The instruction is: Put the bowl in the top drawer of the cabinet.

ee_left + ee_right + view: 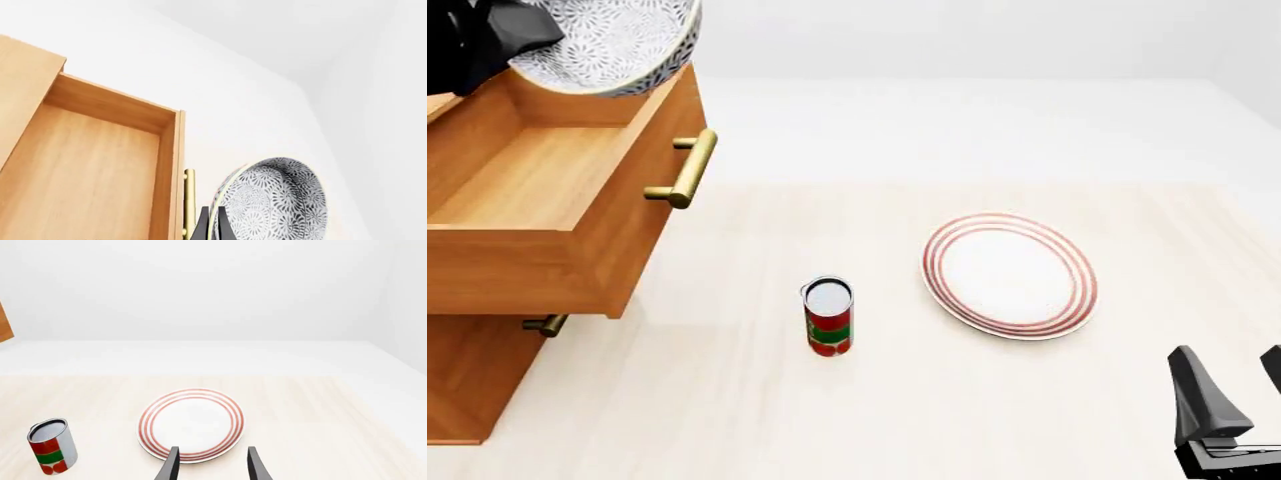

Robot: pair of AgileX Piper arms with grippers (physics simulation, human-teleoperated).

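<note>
The blue-grey speckled bowl (pixel 607 40) hangs tilted in the air over the far side of the top drawer (pixel 534 175), near its front panel. My left gripper (pixel 212 227) is shut on the bowl's (pixel 277 200) rim; in the front view it shows as a black shape (pixel 487 40) at the top left. The drawer (pixel 87 170) is pulled out of the orange-brown cabinet (pixel 467 385) and its inside is bare wood. Its brass handle (pixel 687 168) faces right. My right gripper (pixel 1234 395) stands open low at the front right, holding nothing.
A white plate with red rings (pixel 1010 273) lies on the table right of centre, just beyond my right gripper (pixel 212 465). A red and green can (pixel 827 316) stands upright mid-table. The lower drawer's small handle (pixel 545 323) pokes out under the top drawer.
</note>
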